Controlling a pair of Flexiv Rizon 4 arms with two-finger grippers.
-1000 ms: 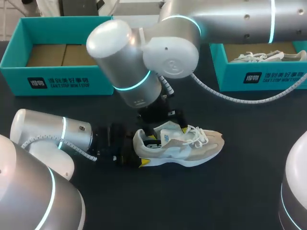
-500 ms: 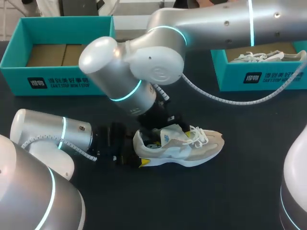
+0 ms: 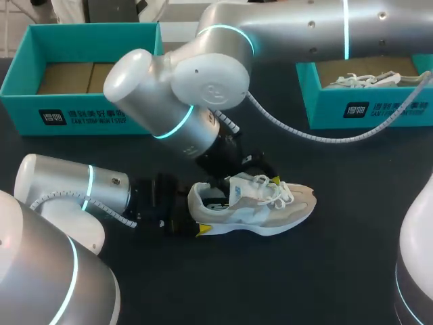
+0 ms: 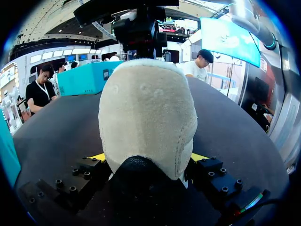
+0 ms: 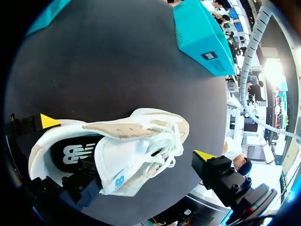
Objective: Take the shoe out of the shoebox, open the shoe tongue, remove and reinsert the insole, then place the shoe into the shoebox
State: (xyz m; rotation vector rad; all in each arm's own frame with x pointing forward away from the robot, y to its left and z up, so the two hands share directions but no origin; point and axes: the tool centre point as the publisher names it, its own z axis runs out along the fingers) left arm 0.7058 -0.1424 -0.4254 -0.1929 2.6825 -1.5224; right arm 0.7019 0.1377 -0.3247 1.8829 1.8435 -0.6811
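**Risks**
- Right fingers (image 3: 252, 164) hang spread wide over the shoe's opening, touching nothing that I can see. Going in for the insole, a tip could snag the white laces (image 5: 164, 146) or push the tongue shut instead of folding it back.
- Left fingers (image 3: 201, 229) pinch the heel from both sides, low near the sole. An upward tug on the insole might pull the heel out of that pinch or tip the shoe onto its side.
- The insole may be snug, and it could buckle when pushed back in.

**The shoe**
- Cream and pale grey suede-and-mesh trainer (image 3: 254, 206), upright on the black counter (image 3: 325, 271), toe pointing towards my right.
- White tongue (image 5: 124, 129) lies partly over the opening.
- Dark insole with a white mark (image 5: 75, 153) shows in the heel end, apparently seated flat.
- Laces are loose and bunched over the forefoot.

**Boxes**
- Open teal cardboard shoebox (image 3: 81, 108) at the far left, well apart from the shoe, only brown card showing inside.
- Second teal box (image 3: 369, 108) at the far right holds another pale shoe.
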